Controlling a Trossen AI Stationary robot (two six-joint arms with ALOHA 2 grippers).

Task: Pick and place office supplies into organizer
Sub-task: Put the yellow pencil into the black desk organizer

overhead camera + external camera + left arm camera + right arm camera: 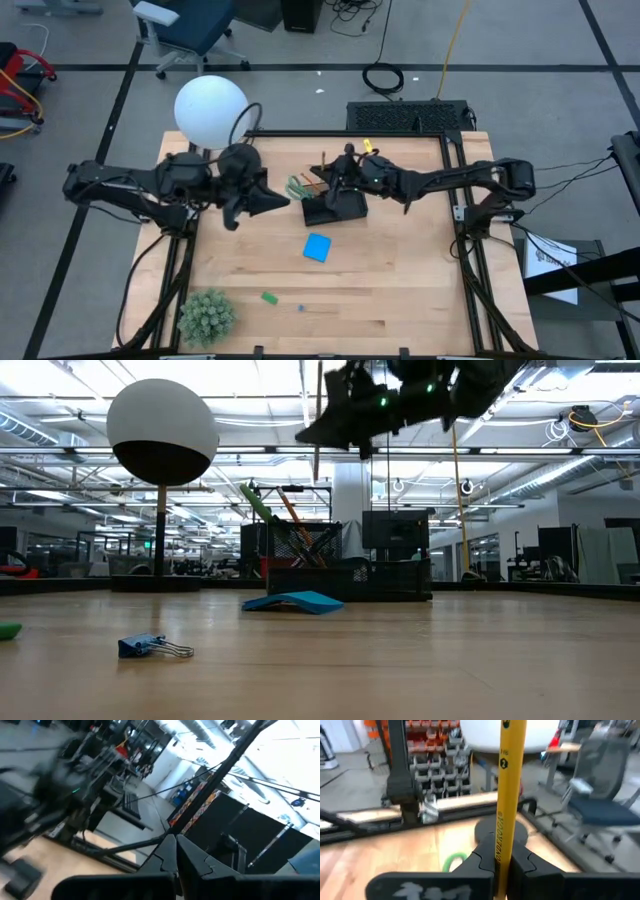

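Pencil (509, 785) stands upright, clamped in right hand (499, 865) above organizer (335, 208).

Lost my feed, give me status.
Right hand shut on yellow wooden pencil, above black rectangular organizer. Left hand shut, empty, beside it. Nothing blocking.

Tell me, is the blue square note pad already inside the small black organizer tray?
No, the blue square note pad lies on the bare wooden table, apart from the black organizer tray.

Wooden table (400, 290) with organizer (335, 208), note pad (317, 247)
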